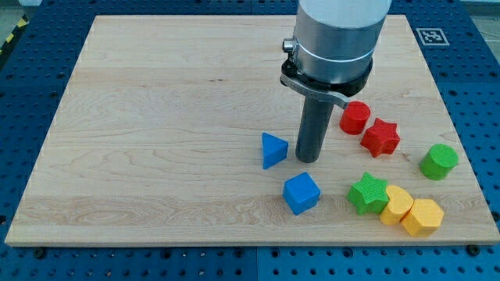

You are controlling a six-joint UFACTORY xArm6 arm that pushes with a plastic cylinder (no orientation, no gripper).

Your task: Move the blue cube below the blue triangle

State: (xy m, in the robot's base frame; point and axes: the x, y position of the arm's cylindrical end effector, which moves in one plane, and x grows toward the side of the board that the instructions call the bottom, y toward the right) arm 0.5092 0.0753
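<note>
The blue cube (301, 193) sits on the wooden board (156, 117), low and right of centre. The blue triangle (273, 150) stands just above it and slightly to the view's left. My tip (309, 159) rests on the board just right of the blue triangle and above the blue cube, with a small gap to each. The rod rises from the tip into the grey arm body at the view's top.
At the view's right are a red cylinder (355, 117), a red star (380, 137), a green cylinder (438, 161), a green star (369, 193) and two yellow blocks (397, 205) (423, 217). Blue perforated table surrounds the board.
</note>
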